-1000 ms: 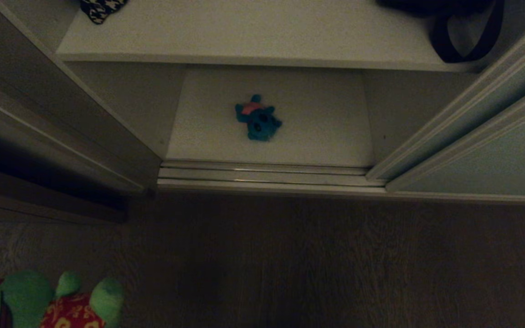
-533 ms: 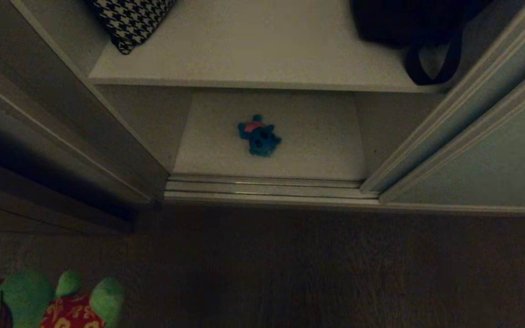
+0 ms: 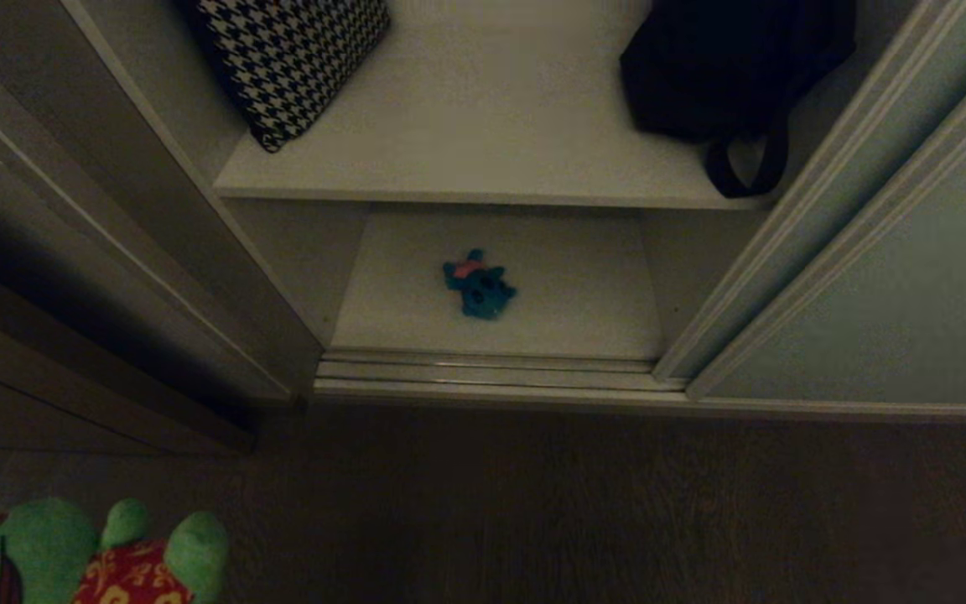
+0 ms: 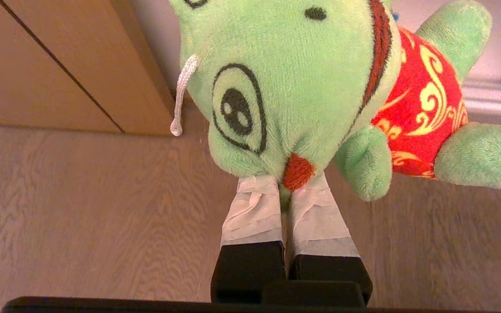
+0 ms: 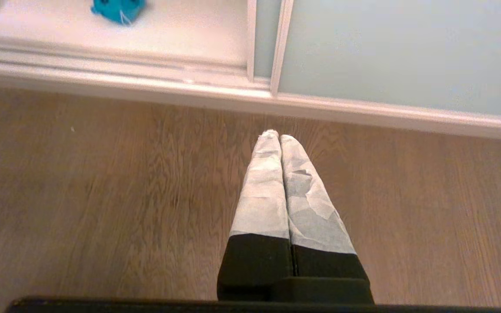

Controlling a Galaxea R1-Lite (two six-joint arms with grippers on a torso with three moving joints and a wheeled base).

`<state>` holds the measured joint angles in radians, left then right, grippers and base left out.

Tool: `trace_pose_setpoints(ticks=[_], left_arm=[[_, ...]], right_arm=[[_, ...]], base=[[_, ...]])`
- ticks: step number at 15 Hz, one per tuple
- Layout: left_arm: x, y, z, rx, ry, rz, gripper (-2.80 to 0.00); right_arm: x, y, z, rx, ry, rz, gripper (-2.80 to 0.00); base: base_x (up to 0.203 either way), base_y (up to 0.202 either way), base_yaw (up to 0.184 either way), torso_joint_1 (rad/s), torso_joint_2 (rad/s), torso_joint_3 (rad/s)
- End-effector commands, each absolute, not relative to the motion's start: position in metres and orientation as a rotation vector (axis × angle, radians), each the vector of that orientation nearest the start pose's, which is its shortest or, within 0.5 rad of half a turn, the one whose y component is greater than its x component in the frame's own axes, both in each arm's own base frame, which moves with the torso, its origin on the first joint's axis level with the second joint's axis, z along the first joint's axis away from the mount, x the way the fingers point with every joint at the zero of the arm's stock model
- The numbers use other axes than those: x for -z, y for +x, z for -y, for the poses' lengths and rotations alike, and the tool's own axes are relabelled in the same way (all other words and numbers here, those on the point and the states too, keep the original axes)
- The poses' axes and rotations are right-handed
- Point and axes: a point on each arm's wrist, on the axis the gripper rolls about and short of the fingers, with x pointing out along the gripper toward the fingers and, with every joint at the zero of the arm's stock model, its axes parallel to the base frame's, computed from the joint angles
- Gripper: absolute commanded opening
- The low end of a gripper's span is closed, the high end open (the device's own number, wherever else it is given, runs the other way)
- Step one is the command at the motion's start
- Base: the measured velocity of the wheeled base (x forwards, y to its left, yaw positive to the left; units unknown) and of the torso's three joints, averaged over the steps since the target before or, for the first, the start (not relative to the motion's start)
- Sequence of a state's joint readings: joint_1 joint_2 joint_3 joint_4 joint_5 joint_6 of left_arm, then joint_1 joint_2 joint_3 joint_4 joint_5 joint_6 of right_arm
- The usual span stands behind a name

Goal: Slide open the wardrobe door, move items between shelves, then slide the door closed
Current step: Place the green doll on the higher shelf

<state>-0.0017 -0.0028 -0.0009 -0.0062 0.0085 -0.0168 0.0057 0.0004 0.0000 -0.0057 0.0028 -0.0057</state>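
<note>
Sliding wardrobe door (image 3: 894,277) is slid open, parked right of the wardrobe opening; pale grey-green panel, slim light frame. Wood floor (image 3: 575,503) runs in front of the opening. Upper shelf (image 3: 483,143) sits inside the opening, above the bottom shelf (image 3: 584,294). Black bag (image 3: 726,75) is on the upper shelf's right side, strap hanging at the front edge. Houndstooth bag (image 3: 298,59) is on its left side, against the wall. Ribbed floor track (image 3: 491,377) runs along the opening's threshold. Green plush toy (image 4: 302,87) with red patterned patch is outside the opening, over the floor, clamped at the head by the left gripper (image 4: 287,191). Right gripper (image 5: 276,148) hangs over the floor before the track, fingers pressed together, holding nothing. Teal-blue plush toy (image 3: 478,283) lies mid bottom shelf, inside the opening.
</note>
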Motion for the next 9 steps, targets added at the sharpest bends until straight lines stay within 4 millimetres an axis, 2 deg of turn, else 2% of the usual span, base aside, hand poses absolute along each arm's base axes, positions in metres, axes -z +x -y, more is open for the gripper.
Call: trace_pose_setpoints(ticks=[1, 5, 9], left_arm=[[-0.0764, -0.0229, -0.0002, -0.008, -0.016, 0.007, -2.8], [-0.0763, -0.0228, -0.0002, -0.008, -0.017, 0.008, -2.8], [-0.0763, -0.0228, -0.0002, -0.008, -0.021, 0.008, -2.8]], right_arm=[[-0.076, -0.023, 0.0001, -0.009, -0.006, 0.009, -2.8], [-0.076, -0.023, 0.0001, -0.009, -0.006, 0.009, -2.8], [-0.076, -0.023, 0.0001, -0.009, -0.006, 0.009, -2.8]], base=[[0.0, 0.0, 0.0, 0.006, -0.01, 0.202], [0.0, 0.0, 0.0, 0.002, 0.0, 0.19], [0.0, 0.0, 0.0, 0.005, 0.0, 0.058]])
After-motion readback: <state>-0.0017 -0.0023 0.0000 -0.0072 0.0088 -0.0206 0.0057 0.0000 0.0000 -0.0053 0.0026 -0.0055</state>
